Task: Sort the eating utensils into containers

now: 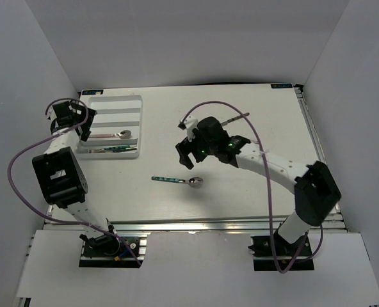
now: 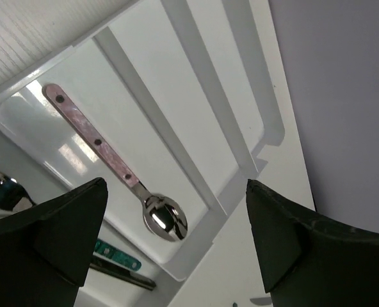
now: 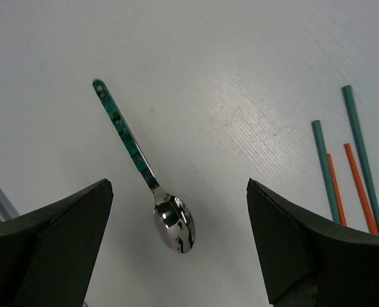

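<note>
Over the white tray (image 2: 199,121) and its pink-handled spoon (image 2: 103,150), the left gripper (image 2: 177,211) was held parted, empty; right of the tray, the right gripper (image 3: 178,198) was spread above a green-handled spoon (image 3: 133,150).

The lower ends of the green and orange chopsticks (image 3: 359,185) lay hidden behind the right end effector (image 3: 177,183), while the left end effector (image 2: 177,183) covered part of a green-handled utensil (image 2: 116,254).

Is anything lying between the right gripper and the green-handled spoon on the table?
Nothing visible does. The right gripper hangs open above the green-handled spoon; the chopsticks lie off to one side, apart from it.
</note>
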`<state>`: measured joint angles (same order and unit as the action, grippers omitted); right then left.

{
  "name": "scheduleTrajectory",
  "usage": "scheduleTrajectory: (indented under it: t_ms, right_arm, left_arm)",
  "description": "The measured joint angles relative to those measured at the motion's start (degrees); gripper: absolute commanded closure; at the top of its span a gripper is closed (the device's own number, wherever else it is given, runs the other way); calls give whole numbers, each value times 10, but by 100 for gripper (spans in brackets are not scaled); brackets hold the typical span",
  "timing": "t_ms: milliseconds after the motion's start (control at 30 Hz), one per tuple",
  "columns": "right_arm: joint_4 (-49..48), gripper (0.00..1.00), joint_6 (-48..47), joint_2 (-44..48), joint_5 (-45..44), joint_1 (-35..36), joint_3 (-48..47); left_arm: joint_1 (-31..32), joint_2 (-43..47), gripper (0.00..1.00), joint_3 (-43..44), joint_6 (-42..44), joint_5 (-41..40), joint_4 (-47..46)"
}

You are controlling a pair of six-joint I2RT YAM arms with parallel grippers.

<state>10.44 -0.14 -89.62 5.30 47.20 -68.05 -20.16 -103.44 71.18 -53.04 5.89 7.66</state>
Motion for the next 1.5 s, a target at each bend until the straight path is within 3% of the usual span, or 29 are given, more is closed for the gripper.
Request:
scheduleTrajectory:
  t_ms: [133, 267, 467, 567, 667, 700, 867, 967, 1200, 1333, 1433, 1500]
  right_arm:
    - [56, 12, -57, -99, 4, 22, -53]
    - [101, 20, -107, -175, 5, 52, -77]
    - [137, 38, -154, -262, 9, 77, -140]
    - [138, 54, -165, -284, 2, 78, -159]
    - [132, 80, -174, -294, -2, 80, -170]
    - [131, 100, -175, -295, -1, 80, -172]
    - [111, 100, -181, -289, -7, 80, -161]
    - [89, 100, -167, -258, -15, 79, -123]
    - [66, 100, -90, -163, -3, 77, -132]
    - [42, 100, -66, -122, 13, 76, -148]
    - [34, 100, -51, -104, 23, 76, -148]
    - [30, 100, -45, -99, 34, 76, -148]
  left_arm:
    - [3, 72, 2, 1, 39, 1, 51]
    - [11, 187, 2, -9, 87, 3, 87]
    - [22, 360, 2, -78, 150, 27, 126]
    - [22, 403, 2, -103, 177, 33, 163]
    - [22, 427, 2, -128, 192, 53, 180]
    - [22, 435, 2, -139, 195, 62, 183]
    - [32, 469, 2, -217, 184, 123, 162]
    - [76, 499, 2, -294, 141, 146, 120]
    - [323, 548, 7, -406, 1, 88, -20]
    - [365, 535, 19, -405, -37, 35, -64]
    - [377, 511, 20, -402, -52, 7, -76]
    - [379, 497, 29, -402, -64, -5, -82]
